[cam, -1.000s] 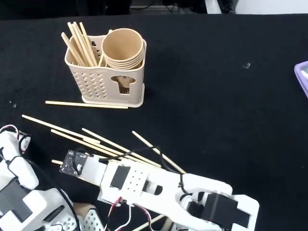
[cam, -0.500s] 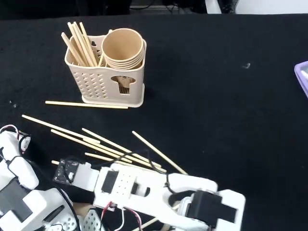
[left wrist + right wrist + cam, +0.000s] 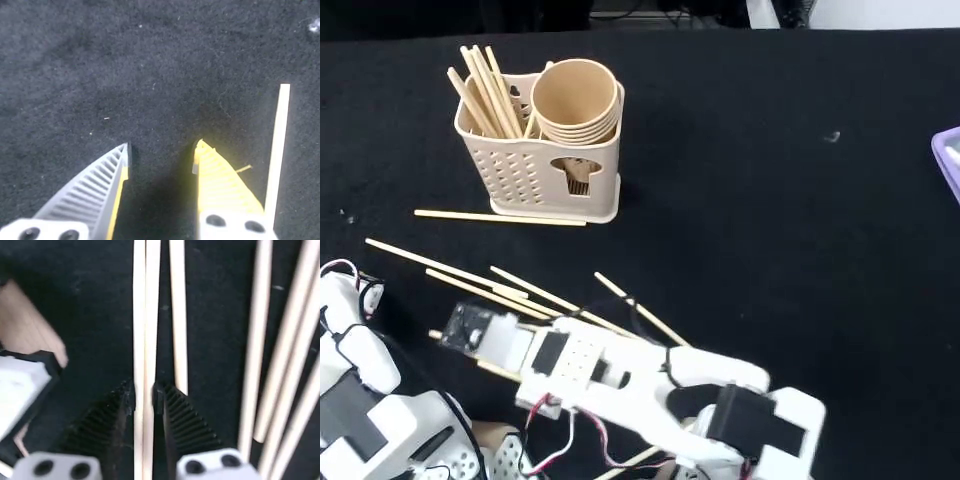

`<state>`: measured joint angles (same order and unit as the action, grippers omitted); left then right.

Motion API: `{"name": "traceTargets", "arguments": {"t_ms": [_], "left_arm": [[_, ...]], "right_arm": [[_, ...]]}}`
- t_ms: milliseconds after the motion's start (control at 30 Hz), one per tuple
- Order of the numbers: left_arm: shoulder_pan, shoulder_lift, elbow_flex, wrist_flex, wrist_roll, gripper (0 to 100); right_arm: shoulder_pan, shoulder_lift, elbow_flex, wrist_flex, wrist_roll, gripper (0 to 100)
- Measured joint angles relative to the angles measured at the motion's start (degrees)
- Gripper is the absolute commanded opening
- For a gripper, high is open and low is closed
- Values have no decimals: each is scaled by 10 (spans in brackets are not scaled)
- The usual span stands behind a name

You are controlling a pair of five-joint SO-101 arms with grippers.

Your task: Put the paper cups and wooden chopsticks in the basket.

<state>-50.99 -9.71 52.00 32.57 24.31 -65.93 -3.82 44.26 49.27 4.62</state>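
The beige basket (image 3: 535,165) stands at the far left of the table, holding a stack of paper cups (image 3: 575,100) and several chopsticks (image 3: 485,90). More wooden chopsticks (image 3: 520,290) lie loose on the black table in front of it. My right gripper (image 3: 143,395) is shut on two chopsticks (image 3: 145,330) lying side by side; in the high view it (image 3: 465,325) sits at the near left of the loose pile. My left gripper (image 3: 161,152) is open over bare cloth, with one chopstick (image 3: 277,150) beside its yellow finger.
One chopstick (image 3: 500,216) lies along the basket's front. A tan shape (image 3: 27,322), maybe a cup, lies near the right gripper. A purple object (image 3: 948,160) sits at the right edge. The left arm (image 3: 360,400) fills the near left corner.
The right arm drew back toward the near edge, then came forward again toward the basket. Some loose chopsticks near its gripper shifted with it.
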Motion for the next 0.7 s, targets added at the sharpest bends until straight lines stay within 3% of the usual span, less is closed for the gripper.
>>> {"name": "traceTargets", "arguments": {"t_ms": [300, 567, 700], "left_arm": [[0, 0, 0, 0, 0, 213], [0, 0, 0, 0, 0, 213], [0, 0, 0, 0, 0, 213]], "right_arm": [[51, -233, 72, 45, 15, 11], [197, -435, 75, 63, 16, 11], [246, -528, 70, -7, 14, 11]]}}
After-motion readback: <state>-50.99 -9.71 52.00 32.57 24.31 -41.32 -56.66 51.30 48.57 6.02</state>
